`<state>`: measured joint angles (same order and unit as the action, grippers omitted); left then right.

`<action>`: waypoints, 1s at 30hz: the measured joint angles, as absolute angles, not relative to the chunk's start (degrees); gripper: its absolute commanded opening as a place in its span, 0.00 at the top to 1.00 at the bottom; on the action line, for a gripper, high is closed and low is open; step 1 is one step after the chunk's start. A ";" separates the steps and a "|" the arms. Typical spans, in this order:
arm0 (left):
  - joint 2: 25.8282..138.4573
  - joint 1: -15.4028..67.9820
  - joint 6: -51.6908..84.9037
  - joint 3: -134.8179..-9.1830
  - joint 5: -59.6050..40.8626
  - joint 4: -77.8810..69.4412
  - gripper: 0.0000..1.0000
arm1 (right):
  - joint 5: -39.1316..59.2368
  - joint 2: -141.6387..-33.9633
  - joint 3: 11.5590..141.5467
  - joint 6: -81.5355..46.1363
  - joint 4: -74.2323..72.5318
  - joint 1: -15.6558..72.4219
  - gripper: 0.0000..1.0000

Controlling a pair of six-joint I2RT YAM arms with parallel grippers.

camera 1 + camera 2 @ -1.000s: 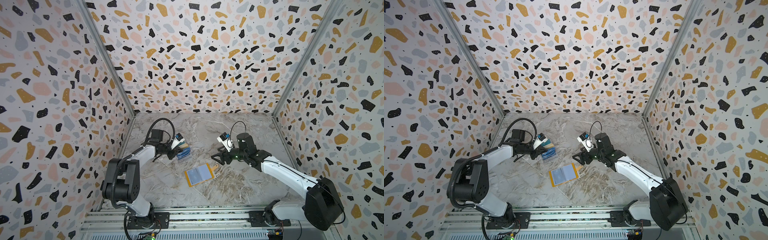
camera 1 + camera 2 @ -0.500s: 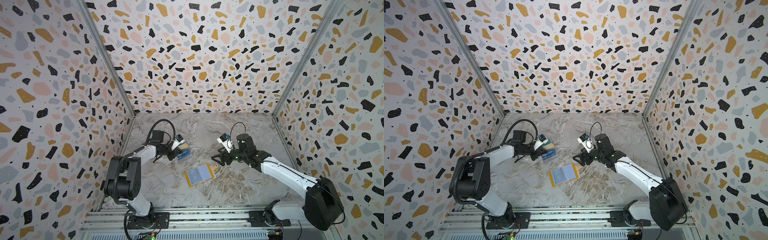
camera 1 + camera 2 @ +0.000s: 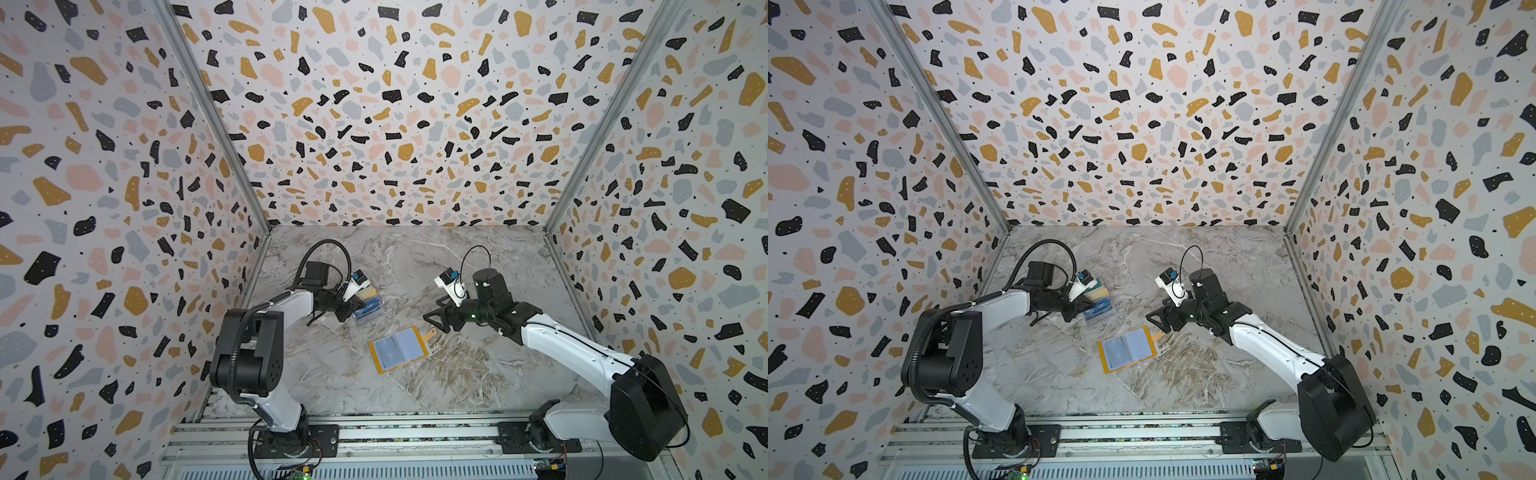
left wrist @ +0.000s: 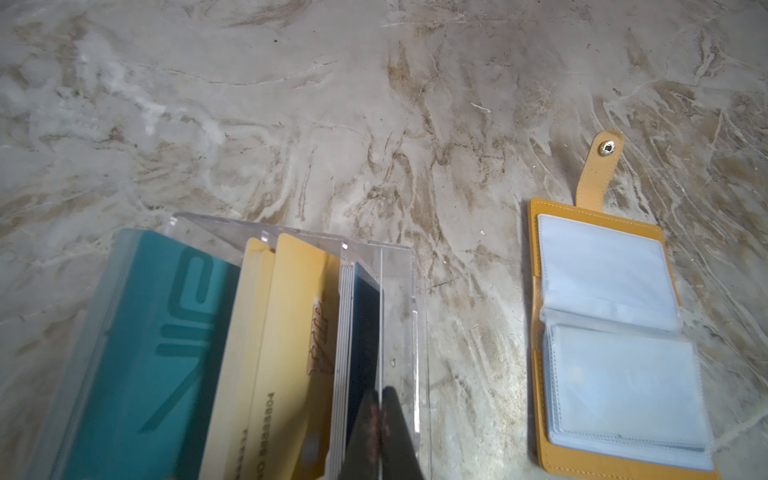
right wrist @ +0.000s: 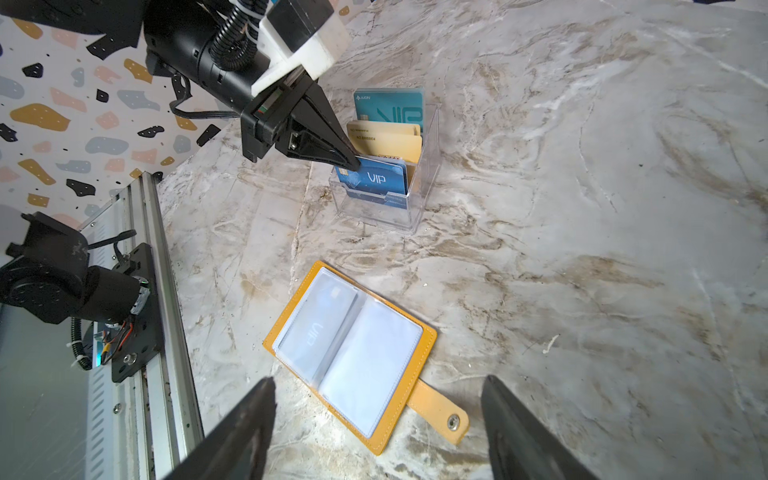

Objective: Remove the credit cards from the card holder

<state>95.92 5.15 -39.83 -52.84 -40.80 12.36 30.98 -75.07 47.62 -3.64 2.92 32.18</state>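
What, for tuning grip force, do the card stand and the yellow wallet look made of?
Card stand: clear, glossy rigid plastic, probably acrylic; credit cards show through its walls. Yellow wallet: matte stitched leather or imitation, cannot tell which, with cloudy soft plastic sleeves and a metal snap.

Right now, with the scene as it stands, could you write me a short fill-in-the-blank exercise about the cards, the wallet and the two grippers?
1. The left gripper is shut, empty, at the dark blue card in the ____ tier of the clear stand.
2. The teal card stands in the ____ tier.
3. The yellow wallet lies on the table, not closed but ____.
4. The ____ gripper has its fingers apart.

Missing words: front; back; open; right.
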 measured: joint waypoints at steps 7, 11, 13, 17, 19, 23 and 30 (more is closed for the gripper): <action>95.92 5.15 -39.86 -52.84 -40.51 12.36 0.96 | 30.81 -75.07 47.62 -3.64 2.92 32.18 0.22; 95.92 5.15 -39.90 -52.84 -40.05 12.60 0.94 | 30.76 -75.07 47.62 -3.64 2.92 32.18 0.22; 95.92 5.15 -39.92 -52.84 -39.83 12.82 0.93 | 30.65 -75.07 47.62 -3.64 2.92 32.18 0.22; 95.92 5.15 -39.92 -52.84 -39.48 13.13 0.92 | 30.50 -75.07 47.62 -3.64 2.92 32.18 0.22; 95.92 5.15 -39.92 -52.84 -39.29 13.37 0.91 | 30.39 -75.07 47.62 -3.64 2.92 32.18 0.22; 95.92 5.15 -39.92 -52.84 -38.63 13.56 0.89 | 30.35 -75.09 47.62 -3.66 2.92 32.18 0.22; 95.92 5.15 -39.90 -52.84 -38.41 13.89 0.84 | 30.35 -75.09 47.62 -4.01 2.92 32.18 0.22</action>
<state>95.92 5.15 -39.90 -52.84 -38.41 13.89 30.35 -75.09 47.62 -4.01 2.92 32.18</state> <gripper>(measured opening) 0.144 0.782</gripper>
